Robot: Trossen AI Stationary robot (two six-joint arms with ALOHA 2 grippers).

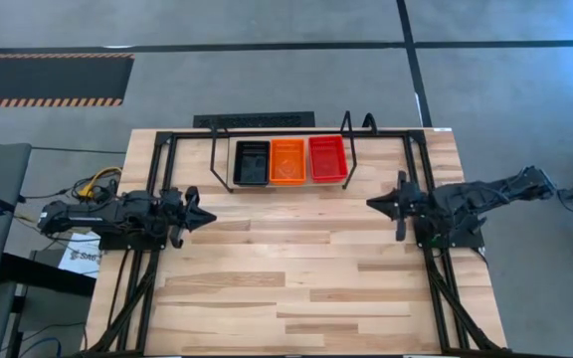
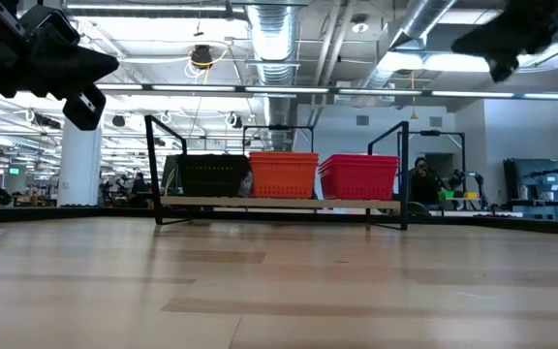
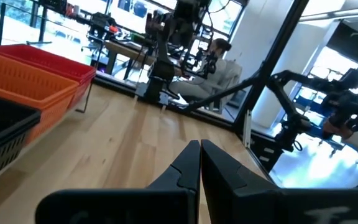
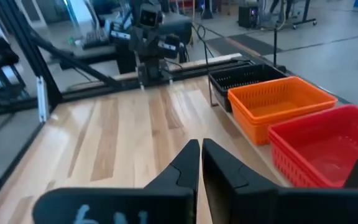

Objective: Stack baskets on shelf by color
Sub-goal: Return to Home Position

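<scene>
1. The shelf [image 1: 213, 159] stands at the upper centre of the high view, near the far edge of the table [image 1: 296, 268].
2. Three piles of baskets sit side by side on the shelf, each touching or just beside the next. The black baskets [image 1: 251, 163] are on the left, the orange baskets [image 1: 287, 160] are in the middle, and the red baskets [image 1: 327, 158] are on the right.
3. In the low view the three colours stand in the same order and at about the same height, between the shelf's upright ends. The number of baskets in each pile cannot be counted.
4. The left gripper [image 1: 210, 216] is in the left middle of the high view, over the table and pointing toward the centre. It is well apart from the shelf. The left wrist view shows its jaws clenched together with nothing between them.
5. The right gripper [image 1: 371, 203] is in the right middle of the high view, facing the left one across bare wood. It is also clear of the shelf. Its jaws are slightly open and hold nothing.
6. In the low view both arms hang in the upper corners, above the table top.
7. A person [image 2: 419, 179] sits in the room behind the shelf, right of centre in the low view.
</scene>
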